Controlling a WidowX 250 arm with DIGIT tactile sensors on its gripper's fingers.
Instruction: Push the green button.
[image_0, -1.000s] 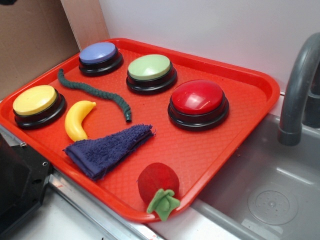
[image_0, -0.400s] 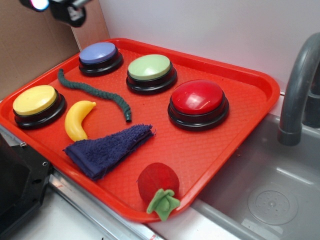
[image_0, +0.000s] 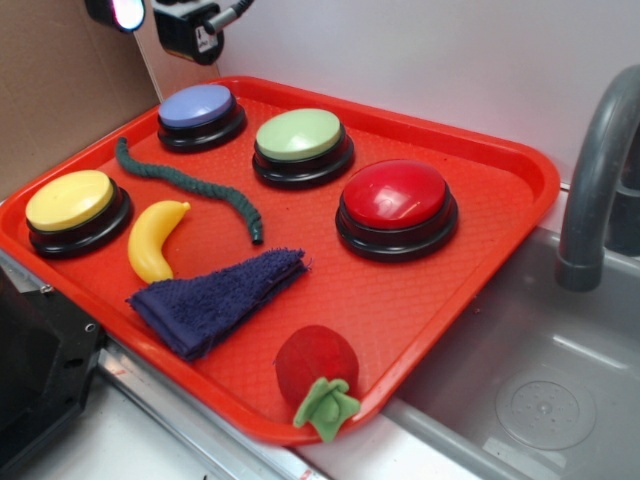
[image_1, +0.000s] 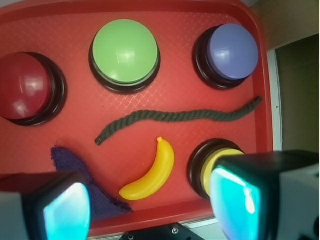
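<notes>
The green button has a pale green dome on a black base and stands at the back middle of the red tray. From the wrist view it shows as the green button at the upper middle. My gripper hangs high above the tray's back left corner, to the left of the green button and apart from it. In the wrist view my gripper is open, its two glowing pads wide apart with nothing between them.
On the tray are a red button, a blue button, a yellow button, a toy banana, a dark green rope, a blue towel and a red plush fruit. A grey sink and faucet lie to the right.
My gripper has come into the exterior view at the top left and moved rightwards and a little lower. Nothing on the tray has moved.
</notes>
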